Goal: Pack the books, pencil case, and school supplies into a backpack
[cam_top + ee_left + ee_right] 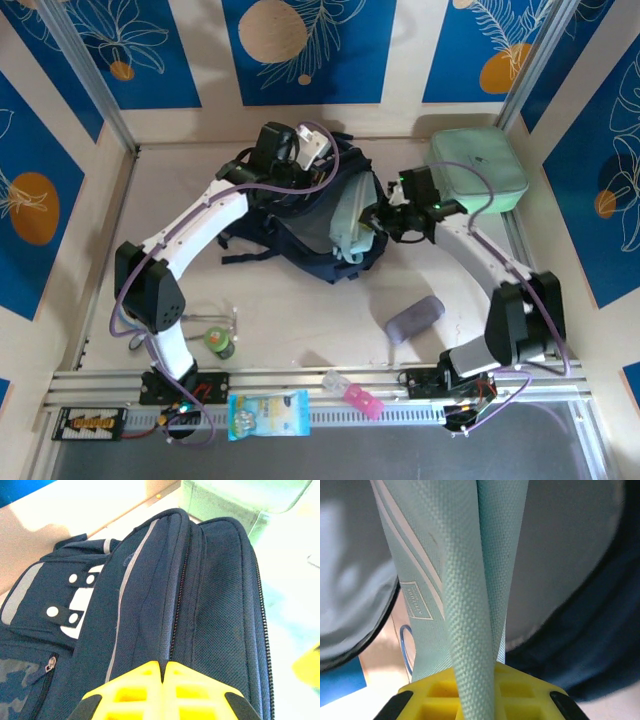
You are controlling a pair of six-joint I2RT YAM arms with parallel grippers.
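Currently the large navy-blue fabric backpack (295, 245) lies on the pale table (300, 320), its mouth gaping towards my right. My right gripper (476, 677) is clamped on a flat mint-green woven pouch (470, 590) half inside that mouth, presumably feeding it in. My left gripper (162, 672), fingers together, sits at the backpack's top, likely steadying it.

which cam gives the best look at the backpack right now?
Top external: the backpack in full outline with straps, arms covering parts. Left wrist: close-up of its navy panels, zips and buckles. Right wrist: a navy edge behind mint fabric.
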